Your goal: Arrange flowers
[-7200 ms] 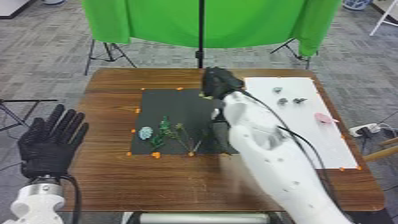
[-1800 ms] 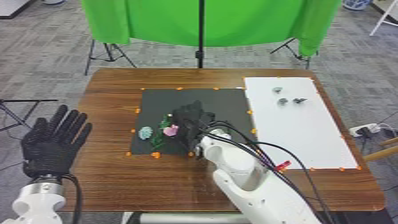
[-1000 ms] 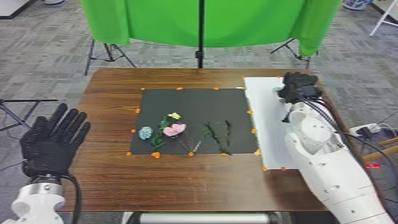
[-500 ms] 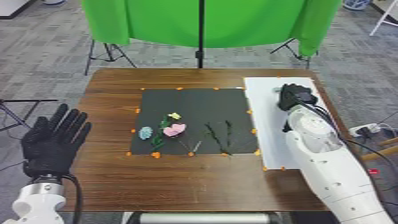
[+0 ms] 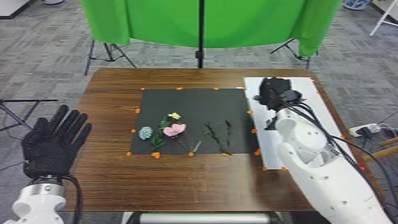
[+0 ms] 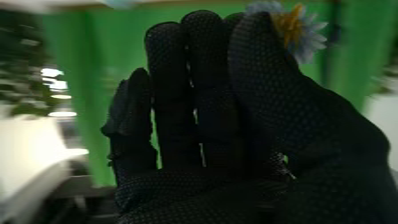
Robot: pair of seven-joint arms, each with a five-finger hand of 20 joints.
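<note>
Above the white sheet (image 5: 274,152), the right hand (image 5: 274,89) pinched a blue-grey flower head (image 6: 311,37), the left hand (image 5: 49,150) spread at the bench (image 5: 160,182) edge; a light grip and slow lowering beside a bare stem's (image 5: 228,131) tip on the black mat (image 5: 194,102) seemed best.

In the head view, the desk (image 5: 191,182) is looked forward and down upon, from above and well behind the right hand's (image 5: 274,92) fingers. From its wrist, those fingers are seen close up; the green cloth (image 5: 147,20) beyond them is shared.
</note>
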